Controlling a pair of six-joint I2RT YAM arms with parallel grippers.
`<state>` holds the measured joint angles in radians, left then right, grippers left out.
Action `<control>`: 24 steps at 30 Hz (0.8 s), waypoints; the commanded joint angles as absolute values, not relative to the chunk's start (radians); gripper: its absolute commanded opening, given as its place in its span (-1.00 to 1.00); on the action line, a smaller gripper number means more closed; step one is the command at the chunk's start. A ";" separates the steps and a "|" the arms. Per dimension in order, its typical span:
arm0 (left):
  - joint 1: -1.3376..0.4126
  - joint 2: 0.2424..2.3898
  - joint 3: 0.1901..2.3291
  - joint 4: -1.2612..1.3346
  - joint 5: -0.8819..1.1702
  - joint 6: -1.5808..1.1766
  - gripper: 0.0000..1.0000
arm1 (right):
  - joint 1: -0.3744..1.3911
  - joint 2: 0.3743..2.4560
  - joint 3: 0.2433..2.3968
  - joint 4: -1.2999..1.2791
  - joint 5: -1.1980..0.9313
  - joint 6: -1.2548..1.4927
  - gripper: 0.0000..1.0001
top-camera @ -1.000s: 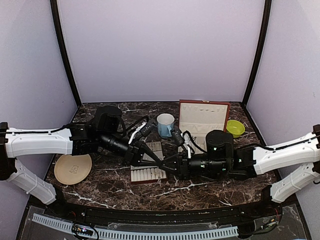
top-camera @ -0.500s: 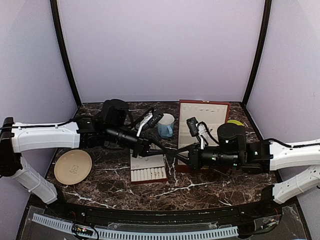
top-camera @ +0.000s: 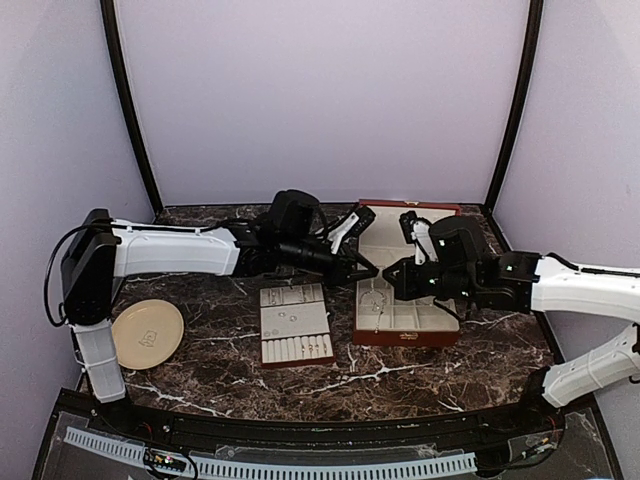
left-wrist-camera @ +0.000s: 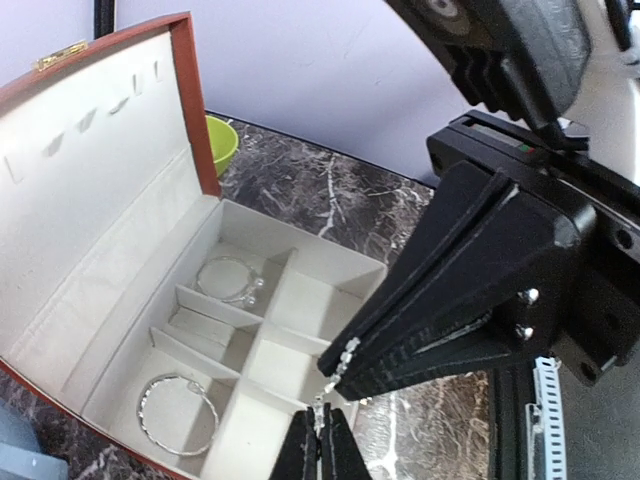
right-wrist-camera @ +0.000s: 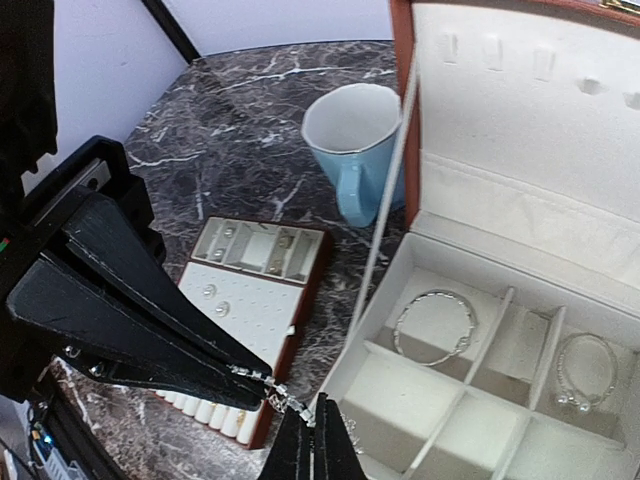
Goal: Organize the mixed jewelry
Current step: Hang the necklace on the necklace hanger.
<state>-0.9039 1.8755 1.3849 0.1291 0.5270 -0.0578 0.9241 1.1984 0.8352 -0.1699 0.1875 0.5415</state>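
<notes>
Both pincers are clenched on one fine silvery beaded chain (right-wrist-camera: pixel 275 392). It is strung short between the left gripper (left-wrist-camera: pixel 320 445) and the right gripper (right-wrist-camera: pixel 312 440), over the edge of the open red-brown box (left-wrist-camera: pixel 200 110) with soft cream lining. Two thin wire bangles (right-wrist-camera: pixel 435 322) lie in separate compartments. Pearl studs (right-wrist-camera: pixel 215 300) sit on the cream slotted tray (top-camera: pixel 295 345). The stamp on the round beige plate (top-camera: pixel 147 335) is too small to read.

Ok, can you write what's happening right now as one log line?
left gripper: shut on chain | right gripper: shut on chain | where: over open box rim | box holds: two bangles
</notes>
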 commanded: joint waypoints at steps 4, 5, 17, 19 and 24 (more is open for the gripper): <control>-0.872 2.015 1.549 0.135 0.424 -0.006 -1.00 | 0.818 1.294 0.918 -0.175 0.221 0.457 -1.00; -0.870 2.035 1.575 0.133 0.399 -0.006 -1.00 | 0.806 1.314 0.928 -0.172 0.221 0.449 -1.00; -0.856 2.151 1.747 0.170 0.275 0.023 -0.99 | 0.690 1.406 1.021 -0.145 0.185 0.393 -1.00; -0.854 2.167 1.768 0.190 0.275 0.023 -0.97 | 0.677 1.407 1.027 -0.149 0.176 0.388 -1.00; -0.853 2.218 1.834 0.219 0.293 0.018 -0.93 | 0.650 1.399 1.050 -0.179 0.176 0.382 -1.00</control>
